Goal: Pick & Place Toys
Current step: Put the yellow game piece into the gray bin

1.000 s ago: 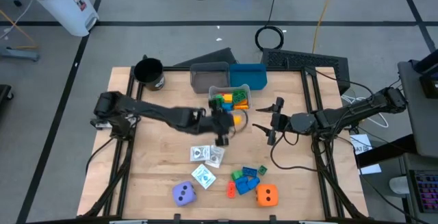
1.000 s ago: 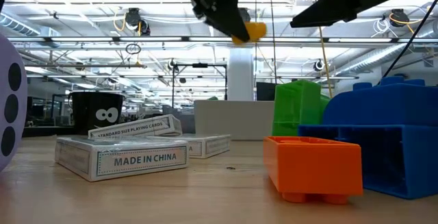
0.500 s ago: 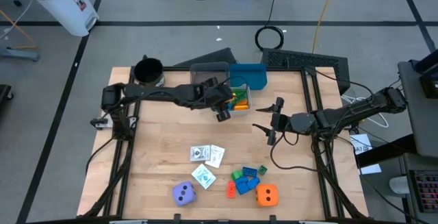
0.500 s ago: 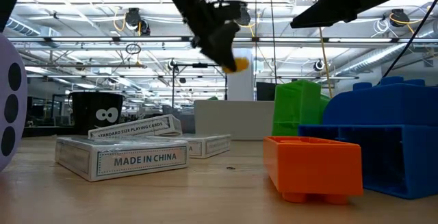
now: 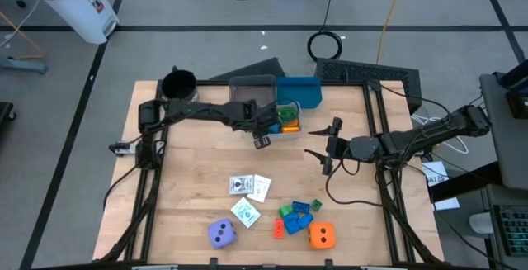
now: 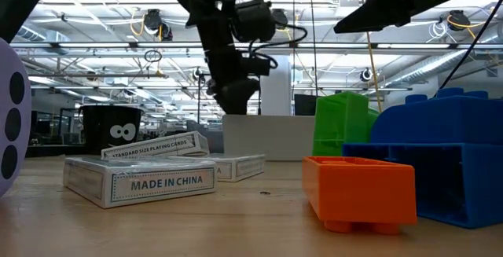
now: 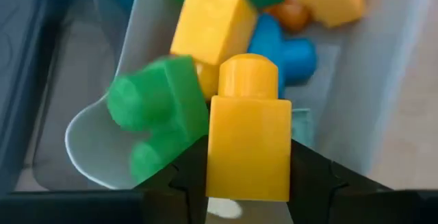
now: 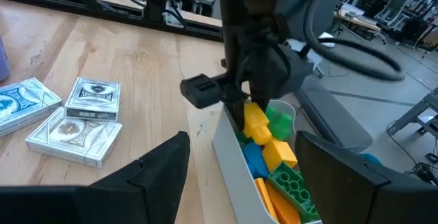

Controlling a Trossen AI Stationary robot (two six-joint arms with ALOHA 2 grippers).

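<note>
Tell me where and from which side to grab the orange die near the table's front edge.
Grip the orange die across two opposite flat side faces, coming straight down from above. It sits flat on the table, its top is clear, and its right side is free. The blue blocks and a red block crowd its left, so a level approach from there looks blocked.

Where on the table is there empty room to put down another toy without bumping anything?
The widest bare wood lies on the table's left side, between the black cup and the purple die. Another free strip runs between the clear bin and the card packs. It is crowded at the front right, around the loose blocks and the orange die.
</note>
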